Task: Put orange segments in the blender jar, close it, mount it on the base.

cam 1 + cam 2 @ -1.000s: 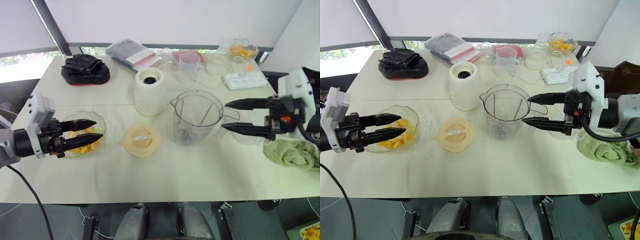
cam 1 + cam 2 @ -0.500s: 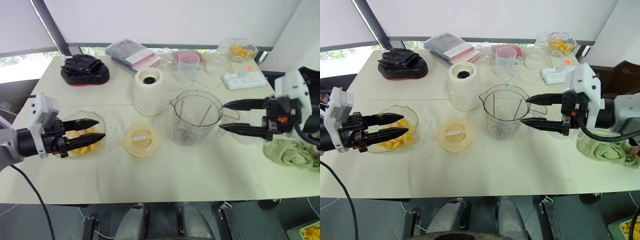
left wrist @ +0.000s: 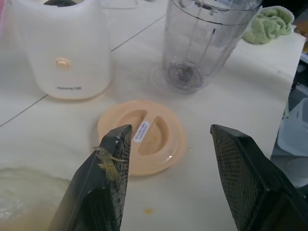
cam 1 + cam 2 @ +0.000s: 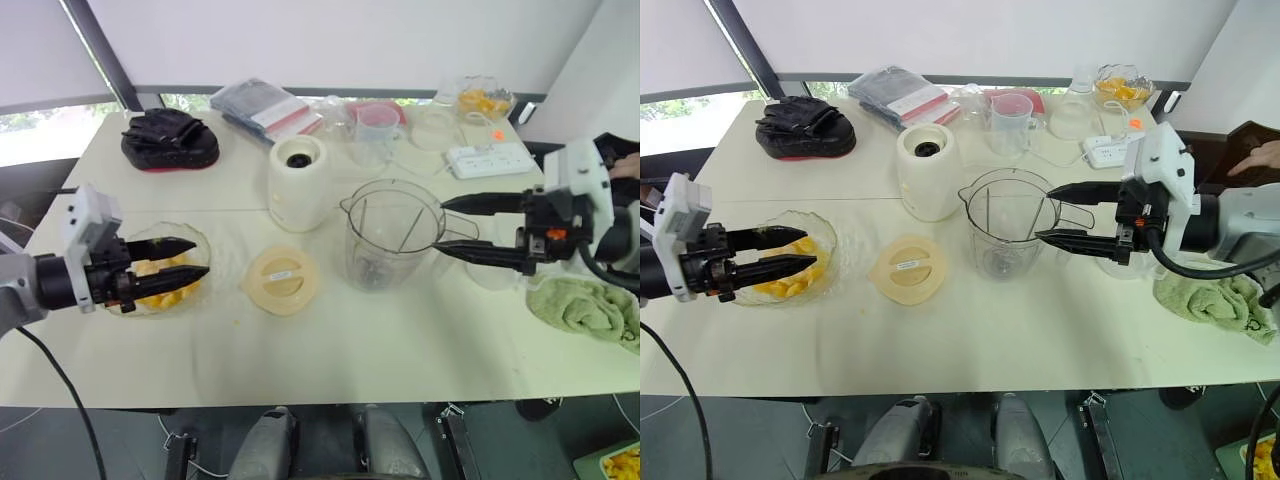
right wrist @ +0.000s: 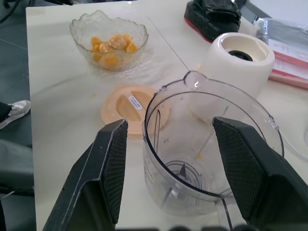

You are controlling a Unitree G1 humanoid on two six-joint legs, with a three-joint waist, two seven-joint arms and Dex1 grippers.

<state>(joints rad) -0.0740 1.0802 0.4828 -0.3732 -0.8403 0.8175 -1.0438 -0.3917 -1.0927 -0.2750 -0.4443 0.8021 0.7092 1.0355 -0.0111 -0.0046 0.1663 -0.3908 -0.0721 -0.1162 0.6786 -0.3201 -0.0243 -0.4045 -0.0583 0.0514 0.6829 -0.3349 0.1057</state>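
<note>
The clear blender jar (image 4: 393, 235) stands upright mid-table with its blade showing and no segments inside (image 5: 211, 149). The peach lid (image 4: 282, 280) lies flat to its left. Behind the lid stands the white base (image 4: 298, 182). A glass bowl (image 4: 165, 265) of orange segments sits at the left. My left gripper (image 4: 200, 256) is open, its tips over the bowl's right side, with pulp stuck on one finger (image 3: 108, 163). My right gripper (image 4: 438, 226) is open just right of the jar, level with its handle and holding nothing.
At the back are a black pad (image 4: 170, 138), plastic packets (image 4: 268, 108), a measuring cup (image 4: 377, 130), a power strip (image 4: 490, 160) and a second bowl of orange pieces (image 4: 485, 100). A green towel (image 4: 585, 305) lies at the right. A person's hand (image 4: 1265, 155) shows at the right edge.
My right gripper has moved a little left, closer to the jar's handle. The left gripper has hardly shifted. A person's hand has appeared at the right edge.
</note>
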